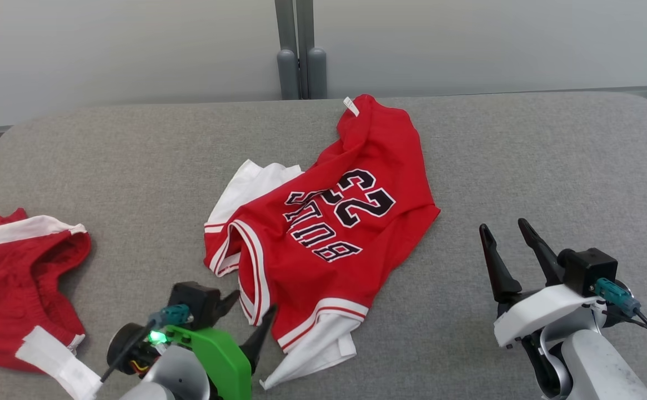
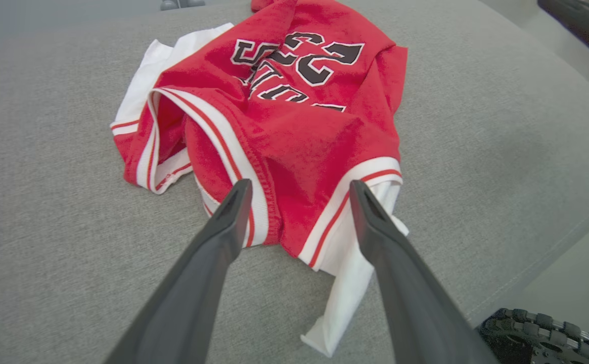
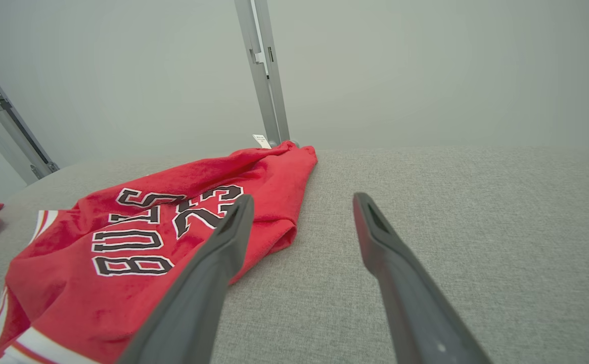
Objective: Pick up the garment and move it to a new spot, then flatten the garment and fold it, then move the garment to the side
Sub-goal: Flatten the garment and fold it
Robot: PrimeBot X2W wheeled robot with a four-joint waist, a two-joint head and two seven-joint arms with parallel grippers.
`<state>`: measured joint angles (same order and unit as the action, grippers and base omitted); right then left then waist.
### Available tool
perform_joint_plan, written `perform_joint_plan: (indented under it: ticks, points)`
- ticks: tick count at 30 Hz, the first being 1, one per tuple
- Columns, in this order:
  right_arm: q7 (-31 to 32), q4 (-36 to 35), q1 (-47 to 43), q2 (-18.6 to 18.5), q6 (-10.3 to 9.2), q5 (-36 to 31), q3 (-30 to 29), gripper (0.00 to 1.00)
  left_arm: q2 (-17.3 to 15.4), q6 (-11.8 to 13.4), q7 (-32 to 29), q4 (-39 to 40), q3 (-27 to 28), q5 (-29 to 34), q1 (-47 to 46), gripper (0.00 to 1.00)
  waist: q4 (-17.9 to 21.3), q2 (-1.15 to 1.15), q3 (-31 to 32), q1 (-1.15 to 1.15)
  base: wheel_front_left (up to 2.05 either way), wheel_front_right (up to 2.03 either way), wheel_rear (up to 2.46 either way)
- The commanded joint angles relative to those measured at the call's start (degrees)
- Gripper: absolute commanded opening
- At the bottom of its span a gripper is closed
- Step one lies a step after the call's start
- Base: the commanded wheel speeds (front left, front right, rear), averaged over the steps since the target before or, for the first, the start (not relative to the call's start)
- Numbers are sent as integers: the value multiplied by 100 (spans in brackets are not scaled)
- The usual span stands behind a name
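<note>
The garment (image 1: 329,222) is a red jersey with white trim and black lettering, lying crumpled in the middle of the grey padded table (image 1: 523,166). My left gripper (image 1: 248,318) stands open at the jersey's near edge, its fingers apart with the striped hem between and just beyond them. In the left wrist view the garment (image 2: 284,116) lies just past the open left gripper (image 2: 299,189), nothing clamped. My right gripper (image 1: 505,233) is open over bare table to the right of the jersey. The right wrist view shows the garment (image 3: 137,237) to the left of the open right gripper (image 3: 299,202).
A second red garment with white bands (image 1: 18,289) lies at the table's left edge. Grey metal posts (image 1: 300,55) rise behind the far edge of the table against a pale wall. Bare table stretches to the right of the jersey.
</note>
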<state>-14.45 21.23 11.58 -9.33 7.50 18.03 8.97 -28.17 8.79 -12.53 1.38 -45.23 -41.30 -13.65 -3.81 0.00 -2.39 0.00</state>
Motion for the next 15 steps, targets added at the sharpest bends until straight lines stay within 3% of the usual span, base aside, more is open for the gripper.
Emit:
perform_joint_plan:
  ticks: [1,5,15]
  points:
    - [-19,-27,44,-7,-2,39,-3,100,28,51,-4,-82,85,-64,-85,100,59,0,-52,0,0,0,0]
    - [-17,-60,95,-16,-1,36,25,100,73,25,-118,-540,182,-214,-245,100,185,0,-190,0,0,0,0]
    - [-10,-75,223,-56,-2,6,12,100,575,-483,-194,-2103,68,-475,-748,100,440,0,-473,0,0,0,0]
